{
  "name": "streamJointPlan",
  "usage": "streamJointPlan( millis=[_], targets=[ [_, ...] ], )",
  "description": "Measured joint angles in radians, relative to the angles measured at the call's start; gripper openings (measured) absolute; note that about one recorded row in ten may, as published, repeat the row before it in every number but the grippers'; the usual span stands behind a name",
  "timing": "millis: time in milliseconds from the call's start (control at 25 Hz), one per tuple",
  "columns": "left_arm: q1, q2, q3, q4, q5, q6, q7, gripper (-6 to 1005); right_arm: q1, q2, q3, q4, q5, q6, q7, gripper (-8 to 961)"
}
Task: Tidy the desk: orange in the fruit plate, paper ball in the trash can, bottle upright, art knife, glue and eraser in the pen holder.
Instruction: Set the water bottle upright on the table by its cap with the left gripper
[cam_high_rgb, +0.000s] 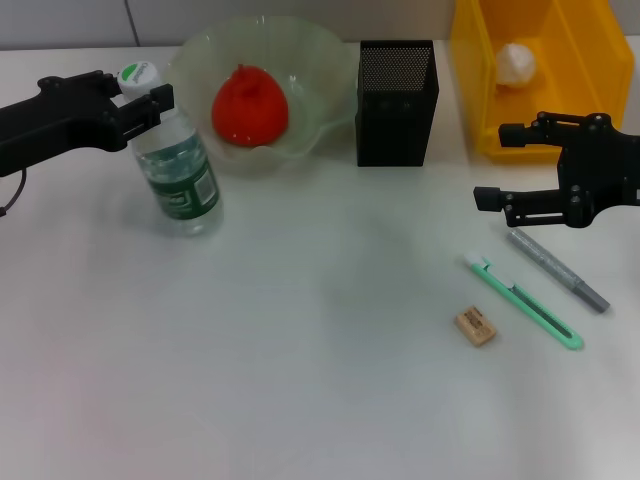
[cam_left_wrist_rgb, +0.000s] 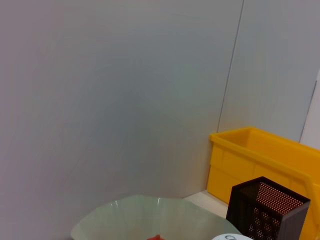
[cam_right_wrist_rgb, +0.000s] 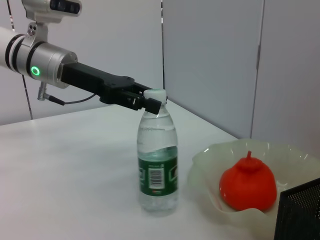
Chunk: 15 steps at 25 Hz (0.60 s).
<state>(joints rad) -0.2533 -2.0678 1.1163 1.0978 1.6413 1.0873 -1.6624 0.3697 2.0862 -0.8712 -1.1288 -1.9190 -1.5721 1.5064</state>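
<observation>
Head view: bottle (cam_high_rgb: 178, 170) upright on desk (cam_high_rgb: 300, 350), far left, neck between left gripper (cam_high_rgb: 142, 96) jaws, clamped just under the cap. Orange (cam_high_rgb: 250, 105) in plate (cam_high_rgb: 270, 90) right of bottle; holder (cam_high_rgb: 396, 102) next right; paper ball (cam_high_rgb: 516, 64) in yellow can (cam_high_rgb: 530, 75), far right. Right gripper (cam_high_rgb: 500, 165) jaws apart, hovering just beyond glue (cam_high_rgb: 558, 270); knife (cam_high_rgb: 524, 300) and eraser (cam_high_rgb: 475, 326) nearer, none between those jaws.

Left wrist view: plate rim (cam_left_wrist_rgb: 150, 210), holder (cam_left_wrist_rgb: 265, 210), can (cam_left_wrist_rgb: 260, 165); own jaws unseen.

Right wrist view: left gripper (cam_right_wrist_rgb: 150, 100) gripping bottle (cam_right_wrist_rgb: 157, 165) top, bottle standing; orange (cam_right_wrist_rgb: 248, 182) in plate (cam_right_wrist_rgb: 210, 165).
</observation>
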Motion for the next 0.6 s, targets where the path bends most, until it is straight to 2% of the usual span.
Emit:
streamJointPlan(
  millis=[600],
  targets=[
    [-0.009,-0.002,0.005,-0.016,-0.003,0.001,0.049,445,0.000,0.000,0.000,0.001,0.000,0.013,0.000,843]
  ],
)
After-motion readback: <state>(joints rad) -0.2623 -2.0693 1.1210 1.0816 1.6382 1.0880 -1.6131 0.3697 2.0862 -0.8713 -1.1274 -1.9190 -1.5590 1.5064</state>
